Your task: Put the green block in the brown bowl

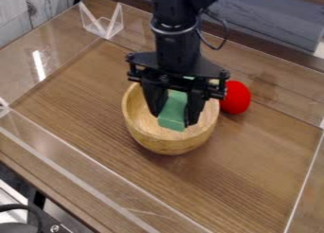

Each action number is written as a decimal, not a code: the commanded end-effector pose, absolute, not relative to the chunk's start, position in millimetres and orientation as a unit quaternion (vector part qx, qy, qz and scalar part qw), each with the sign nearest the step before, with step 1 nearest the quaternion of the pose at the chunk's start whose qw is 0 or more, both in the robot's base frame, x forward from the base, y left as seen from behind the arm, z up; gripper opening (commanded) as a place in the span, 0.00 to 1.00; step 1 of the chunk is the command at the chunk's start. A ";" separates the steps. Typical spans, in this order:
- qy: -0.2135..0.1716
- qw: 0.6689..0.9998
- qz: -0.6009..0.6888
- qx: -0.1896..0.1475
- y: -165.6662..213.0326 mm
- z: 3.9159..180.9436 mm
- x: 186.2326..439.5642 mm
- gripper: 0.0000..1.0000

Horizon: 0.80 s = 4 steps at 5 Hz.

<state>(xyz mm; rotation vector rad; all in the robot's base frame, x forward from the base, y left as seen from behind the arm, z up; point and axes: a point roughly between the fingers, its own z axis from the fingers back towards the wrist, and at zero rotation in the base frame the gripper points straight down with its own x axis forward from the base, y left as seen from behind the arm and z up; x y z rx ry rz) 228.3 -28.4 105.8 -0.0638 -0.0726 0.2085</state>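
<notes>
Pinching green block (171,114) in tool (173,102), seen against inside of brown bowl (169,140). Cannot tell whether touching bowl. Near bowl, on wooden table (95,131), can see red toy (234,98) too.

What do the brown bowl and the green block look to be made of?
Brown round bowl: probably wood, smooth satin finish, judging by its warm tan tone. Green rectangular block: perhaps painted wood or plastic; its even, plain colour leaves that open.
</notes>
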 end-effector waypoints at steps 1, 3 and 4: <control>-0.050 0.991 0.117 -0.037 -28.2 108.0 231.1 0.00; -0.052 0.986 0.155 -0.040 -28.3 124.5 230.5 1.00; -0.055 0.978 0.194 -0.045 -20.3 140.9 225.6 1.00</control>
